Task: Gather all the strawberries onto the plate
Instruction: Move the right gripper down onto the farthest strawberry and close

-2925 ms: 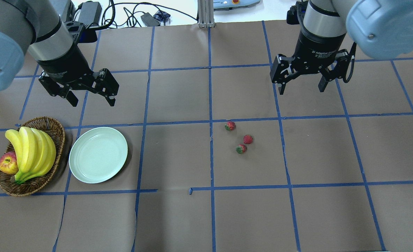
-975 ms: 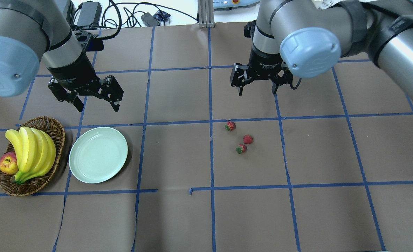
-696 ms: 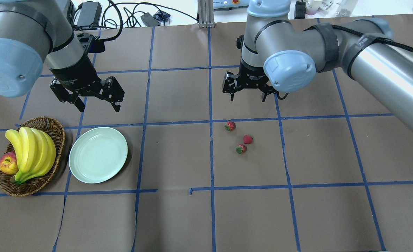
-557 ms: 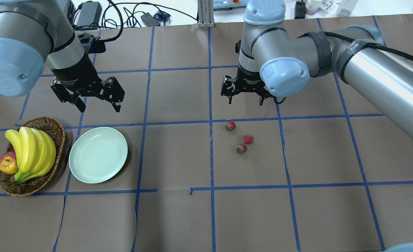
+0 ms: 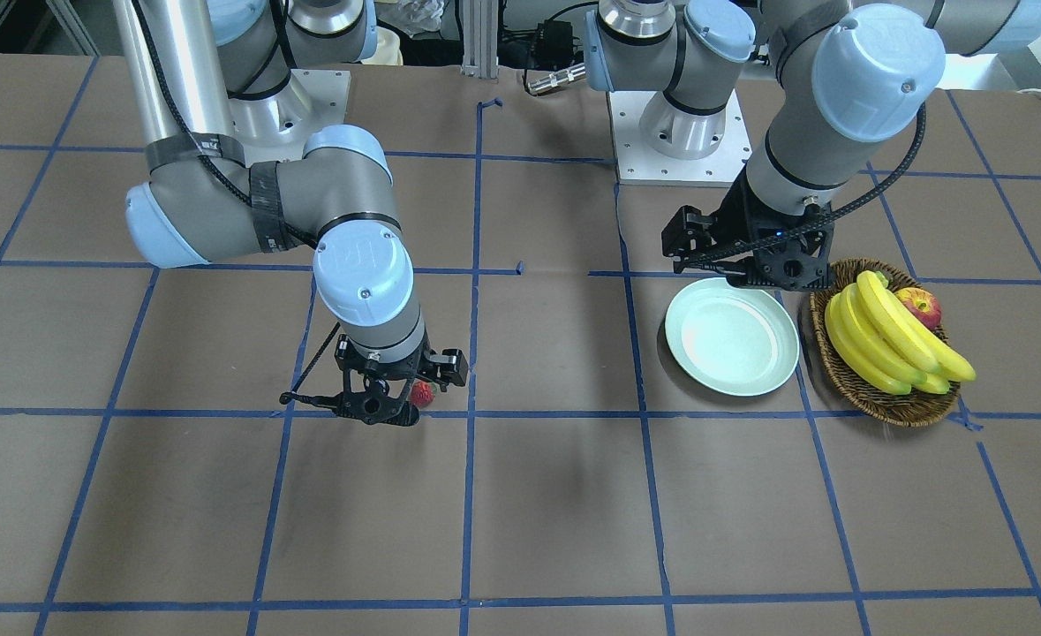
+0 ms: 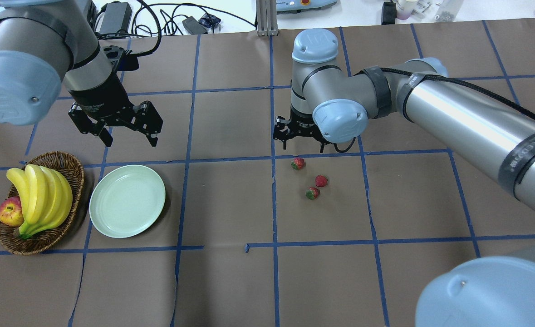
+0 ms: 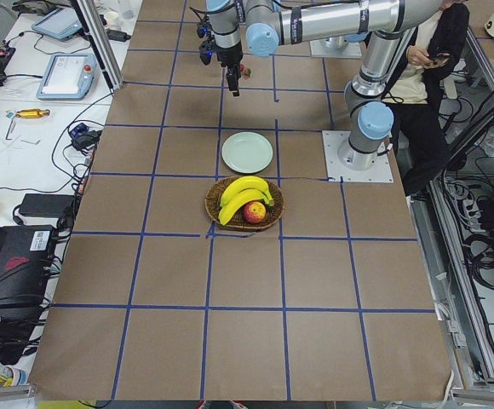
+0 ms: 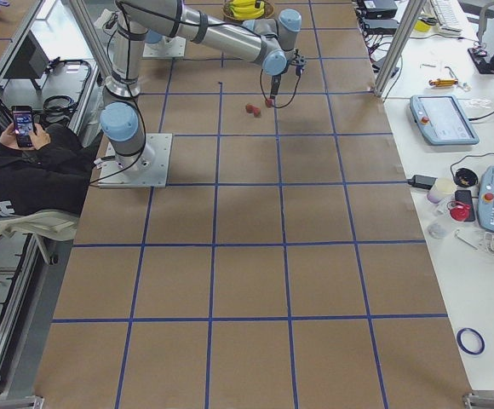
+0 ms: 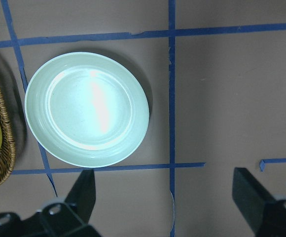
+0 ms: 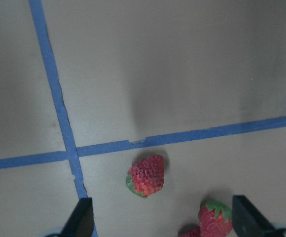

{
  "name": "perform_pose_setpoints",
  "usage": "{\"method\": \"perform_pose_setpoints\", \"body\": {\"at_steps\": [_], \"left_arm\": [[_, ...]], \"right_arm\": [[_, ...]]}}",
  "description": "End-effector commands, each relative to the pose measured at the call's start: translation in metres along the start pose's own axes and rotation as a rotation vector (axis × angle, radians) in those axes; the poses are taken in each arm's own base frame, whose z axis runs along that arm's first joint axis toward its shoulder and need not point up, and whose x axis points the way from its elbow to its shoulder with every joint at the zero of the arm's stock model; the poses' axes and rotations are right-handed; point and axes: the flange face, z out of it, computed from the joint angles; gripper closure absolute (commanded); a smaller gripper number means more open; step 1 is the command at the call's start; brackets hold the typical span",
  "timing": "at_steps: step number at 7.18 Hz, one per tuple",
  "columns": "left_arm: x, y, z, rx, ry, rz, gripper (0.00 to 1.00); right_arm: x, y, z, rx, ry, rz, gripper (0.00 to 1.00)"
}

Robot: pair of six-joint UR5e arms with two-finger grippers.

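Hovering right pincer (image 6: pixel 303 147), spread, over strawberries (image 6: pixel 298 163)

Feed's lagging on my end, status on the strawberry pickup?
Left gripper open, empty, hovering by round pale mint plate. Right gripper open, empty, above three small red green-capped strawberries. None plated. Nothing in the way.

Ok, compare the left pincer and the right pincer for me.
The left pincer hangs near the plate; the right pincer hangs by the strawberries. The left pincer sits high; the right pincer looks lower, close above the berries. Both are open and empty.
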Motion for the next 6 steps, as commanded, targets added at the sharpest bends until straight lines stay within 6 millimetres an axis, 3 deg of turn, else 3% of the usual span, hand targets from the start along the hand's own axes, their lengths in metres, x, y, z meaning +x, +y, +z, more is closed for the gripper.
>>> {"method": "perform_pose_setpoints", "body": {"at_steps": [1, 6], "left_arm": [[0.0, 0.0, 0.007, 0.003, 0.0, 0.0, 0.0], [-0.002, -0.001, 0.008, 0.006, -0.002, 0.011, 0.0]], "right_arm": [[-0.003, -0.004, 0.027, -0.039, 0.017, -0.002, 0.0], [-0.003, -0.003, 0.057, -0.095, 0.017, -0.011, 0.15]]}}
